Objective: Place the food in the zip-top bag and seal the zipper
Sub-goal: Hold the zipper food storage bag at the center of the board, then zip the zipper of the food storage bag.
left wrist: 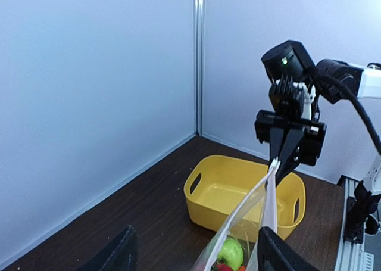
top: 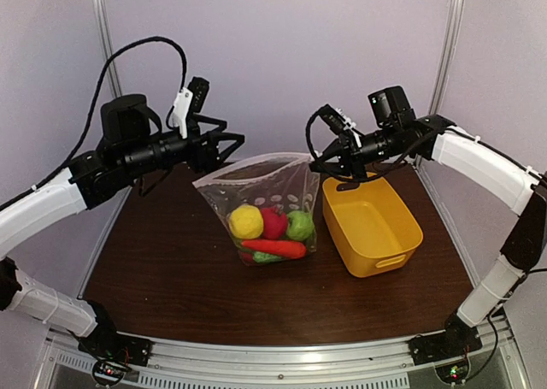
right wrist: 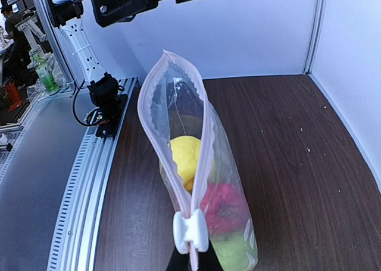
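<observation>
The zip-top bag [top: 256, 188] stands on the table with the food in it: a yellow piece [top: 246, 221], a red one [top: 273, 222], a green one [top: 299, 225] and the carrot [top: 275, 248]. My right gripper [top: 329, 162] is shut on the bag's right mouth corner [left wrist: 274, 167], just beside a white slider [right wrist: 190, 232]. From there the zipper [right wrist: 205, 158] splits into two strips, so the mouth gapes. My left gripper [top: 231, 145] hovers open above the bag's far left end. Its fingers [left wrist: 119, 253] stand wide apart and the bag's edge [left wrist: 247, 202] runs below them untouched.
An empty yellow basket [top: 342, 226] sits right of the bag, below my right arm, and shows beyond the bag [left wrist: 205, 208] in the left wrist view. Pale walls close the back and sides. A metal rail [right wrist: 89, 181] runs along the table's near edge.
</observation>
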